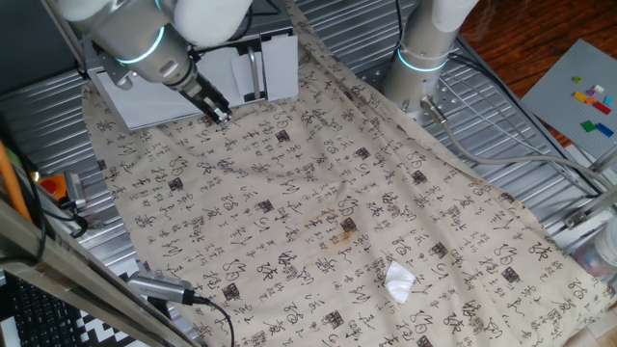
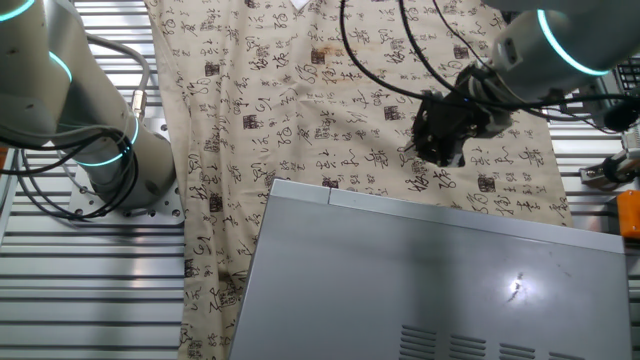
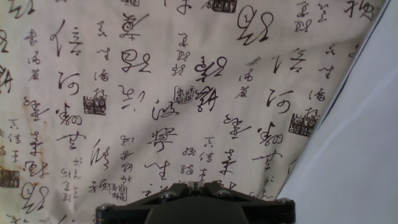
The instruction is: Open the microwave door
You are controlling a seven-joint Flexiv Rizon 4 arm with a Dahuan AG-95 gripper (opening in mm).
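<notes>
The microwave (image 1: pixel 275 67) stands at the far left of the cloth, partly hidden by my arm. In the other fixed view its light-grey top (image 2: pixel 430 280) fills the foreground. The microwave door (image 1: pixel 154 108) is the white front panel. It also shows as a plain white surface at the right of the hand view (image 3: pixel 348 155). My gripper (image 1: pixel 216 110) is shut and empty, just in front of the door's lower edge, well above the cloth. It also shows in the other fixed view (image 2: pixel 440 140). In the hand view its fingertips (image 3: pixel 198 185) meet.
A beige cloth (image 1: pixel 318 202) printed with black characters covers the ribbed table. A crumpled white scrap (image 1: pixel 400 280) lies near its front. A second arm's base (image 1: pixel 424 58) stands at the back right. A grey plate with coloured bricks (image 1: pixel 578 96) lies far right. Cables run along the edges.
</notes>
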